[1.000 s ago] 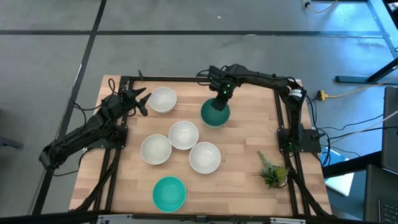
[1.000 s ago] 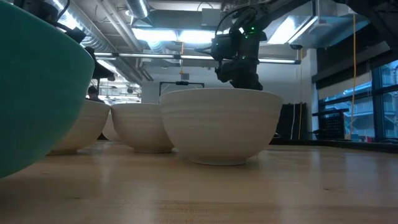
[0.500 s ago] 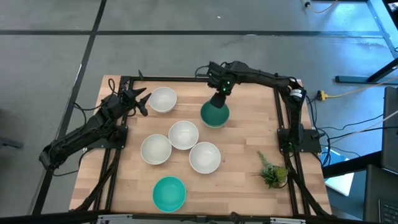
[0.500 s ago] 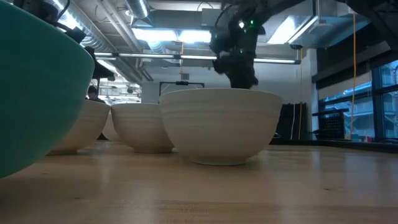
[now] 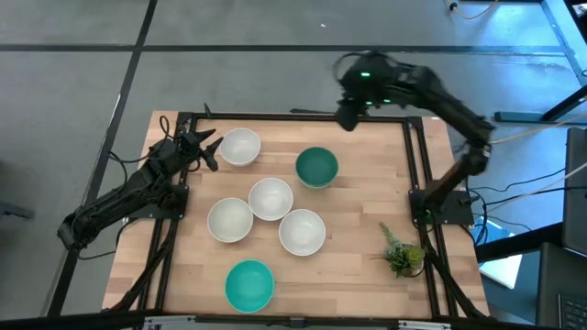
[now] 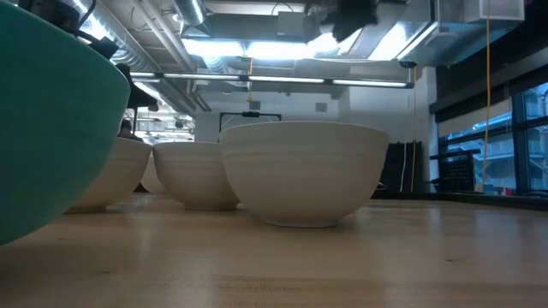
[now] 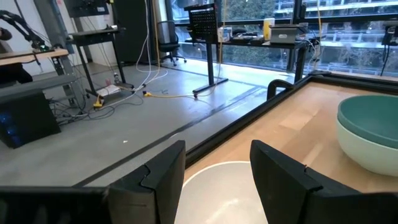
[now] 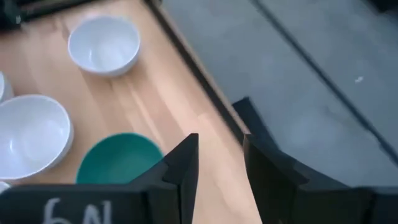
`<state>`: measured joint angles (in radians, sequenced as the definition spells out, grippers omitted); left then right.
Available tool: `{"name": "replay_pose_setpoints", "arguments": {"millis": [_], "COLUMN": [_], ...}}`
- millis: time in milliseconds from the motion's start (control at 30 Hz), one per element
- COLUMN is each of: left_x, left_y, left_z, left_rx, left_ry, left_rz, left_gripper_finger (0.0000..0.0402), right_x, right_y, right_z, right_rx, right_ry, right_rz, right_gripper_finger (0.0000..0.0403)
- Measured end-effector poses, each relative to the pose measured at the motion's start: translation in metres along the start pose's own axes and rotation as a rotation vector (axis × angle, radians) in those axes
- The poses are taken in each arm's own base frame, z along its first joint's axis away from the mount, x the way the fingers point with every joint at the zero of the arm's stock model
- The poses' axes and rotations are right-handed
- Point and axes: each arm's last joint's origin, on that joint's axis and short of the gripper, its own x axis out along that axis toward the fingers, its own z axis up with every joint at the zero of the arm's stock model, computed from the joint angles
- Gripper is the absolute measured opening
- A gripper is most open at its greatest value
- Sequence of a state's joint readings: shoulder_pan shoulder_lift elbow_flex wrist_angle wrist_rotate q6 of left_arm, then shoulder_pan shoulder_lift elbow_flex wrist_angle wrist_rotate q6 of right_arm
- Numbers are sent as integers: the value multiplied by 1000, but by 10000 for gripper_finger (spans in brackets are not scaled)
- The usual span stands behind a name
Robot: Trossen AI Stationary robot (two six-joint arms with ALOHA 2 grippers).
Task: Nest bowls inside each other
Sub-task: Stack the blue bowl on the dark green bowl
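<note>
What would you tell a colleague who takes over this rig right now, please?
Left gripper: open, empty, beside the far-left white bowl.
Right gripper: open, empty, raised above the far edge of the table.
Done: the dark teal bowl sits inside the pale mint bowl.
Left: three more white bowls cluster mid-table, and the turquoise bowl stands near the front edge. All five are single and not yet nested.
</note>
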<state>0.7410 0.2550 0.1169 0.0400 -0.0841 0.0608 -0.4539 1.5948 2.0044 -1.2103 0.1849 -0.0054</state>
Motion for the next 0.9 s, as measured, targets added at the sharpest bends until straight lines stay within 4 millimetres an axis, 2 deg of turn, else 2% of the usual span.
{"name": "replay_pose_setpoints", "arguments": {"millis": [133, 333, 467, 600, 900], "left_x": [0, 0, 0, 0, 0], "left_y": [0, 0, 0, 0, 0], "left_z": [0, 1, 1, 1, 1], "left_rx": [1, 1, 1, 1, 1], "left_ry": [-4, -6, -6, -6, -6], "left_rz": [4, 4, 4, 5, 3], "left_gripper_finger": [176, 176, 176, 176, 176], "right_x": [-34, -44, -37, -27, 15], "right_y": [1, 7, 12, 19, 32], "right_z": [-22, -75, -114, -147, -217], "right_rx": [40, 80, 105, 133, 162], "right_ry": [-96, -195, -276, -428, -612], "right_rz": [-62, -126, -110, -47, 63], "right_gripper_finger": [129, 129, 129, 129, 129]}}
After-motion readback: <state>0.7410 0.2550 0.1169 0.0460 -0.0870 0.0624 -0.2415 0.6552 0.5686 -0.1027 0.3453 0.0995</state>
